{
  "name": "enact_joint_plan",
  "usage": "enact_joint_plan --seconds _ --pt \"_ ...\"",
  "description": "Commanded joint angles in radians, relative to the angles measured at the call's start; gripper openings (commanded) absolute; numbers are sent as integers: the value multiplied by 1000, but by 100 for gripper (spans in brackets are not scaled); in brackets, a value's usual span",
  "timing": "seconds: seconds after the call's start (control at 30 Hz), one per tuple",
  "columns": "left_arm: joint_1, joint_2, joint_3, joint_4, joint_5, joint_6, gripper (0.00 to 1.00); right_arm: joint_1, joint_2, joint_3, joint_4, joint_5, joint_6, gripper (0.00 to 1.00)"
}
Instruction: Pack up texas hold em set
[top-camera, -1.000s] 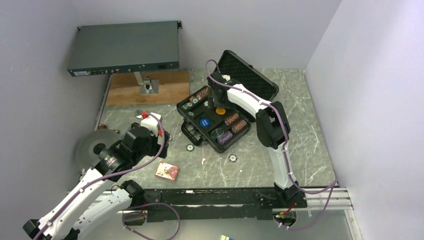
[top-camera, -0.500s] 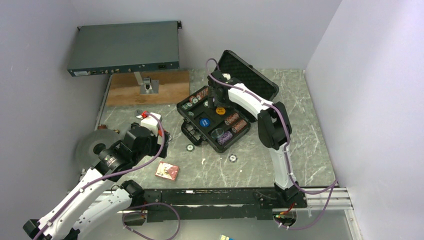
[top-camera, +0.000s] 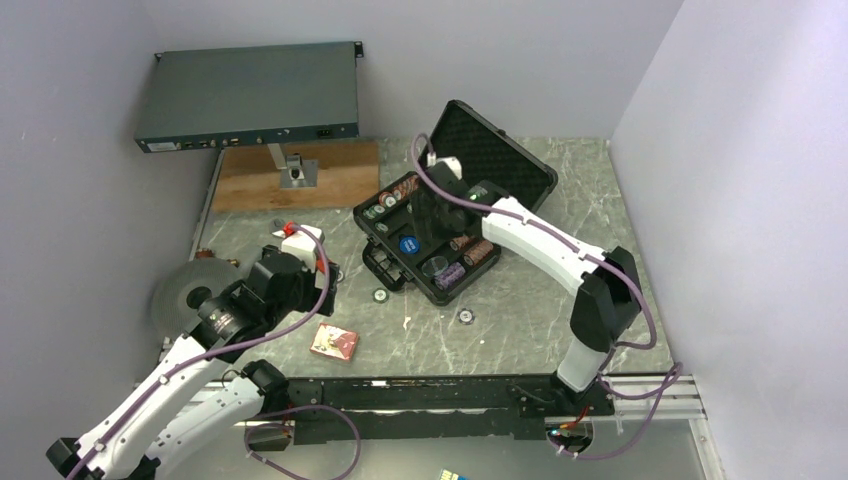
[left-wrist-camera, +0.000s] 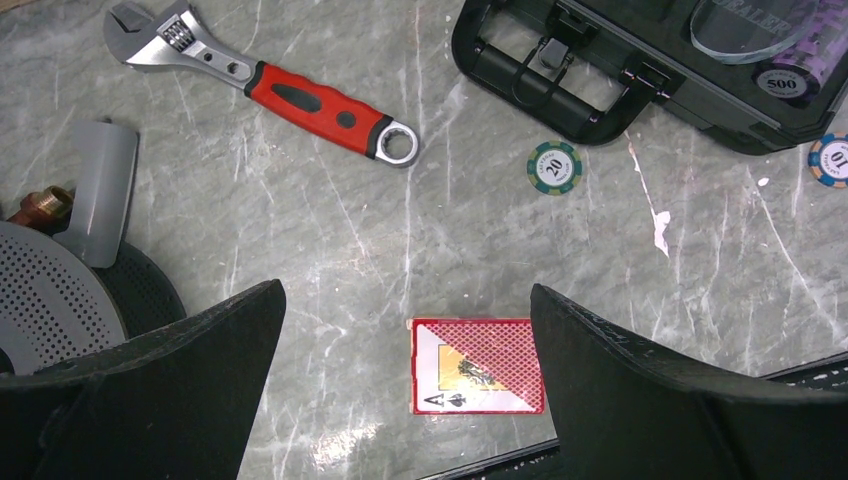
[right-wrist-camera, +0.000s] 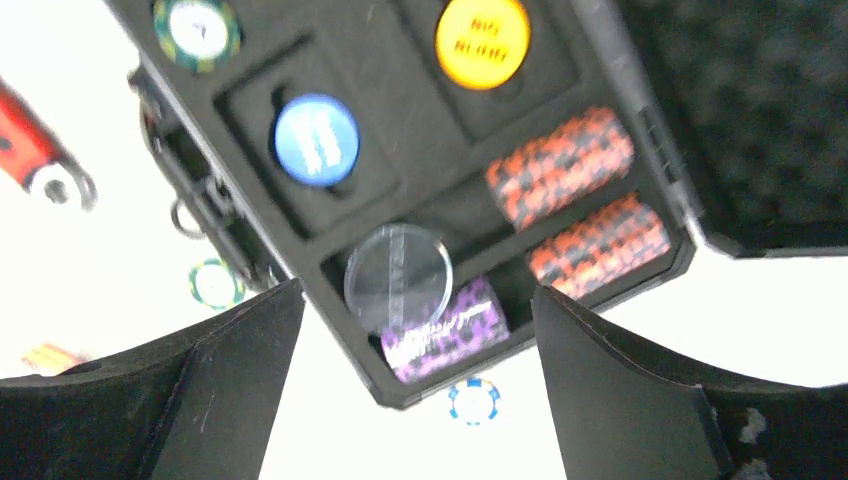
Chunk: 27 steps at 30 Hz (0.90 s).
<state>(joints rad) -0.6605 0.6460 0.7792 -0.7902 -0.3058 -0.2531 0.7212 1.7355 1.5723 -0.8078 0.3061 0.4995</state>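
Observation:
The black case lies open at mid-table, its lid raised behind. Its foam holds a blue disc, an orange disc, a clear disc, purple chips and orange chip stacks. My right gripper hovers over the case, open and empty. A green chip and a blue chip lie on the table by the case. The red card deck lies below my left gripper, which is open and above it.
A red-handled wrench lies left of the case. A grey perforated disc sits at the left edge. A grey rack-mount box stands on a stand over a wooden board at the back left.
My right arm has swung its elbow out to the right and its gripper has shifted nearer, over the middle of the case. The left arm has not moved.

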Motion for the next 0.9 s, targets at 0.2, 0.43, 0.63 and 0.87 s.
enact_joint_plan --seconds 0.2,0.43,0.63,0.87 --pt "4 49 15 -11 -60 -36 100 173 -183 -267 184 -195 -240 88" --pt "4 47 26 -60 -207 -124 100 294 -178 -318 334 -196 -316 100" --pt "59 33 32 -98 -292 -200 100 353 -113 -353 475 -270 -402 100" --pt "189 2 8 -48 -242 -182 100 424 -76 -378 626 -359 -528 100"
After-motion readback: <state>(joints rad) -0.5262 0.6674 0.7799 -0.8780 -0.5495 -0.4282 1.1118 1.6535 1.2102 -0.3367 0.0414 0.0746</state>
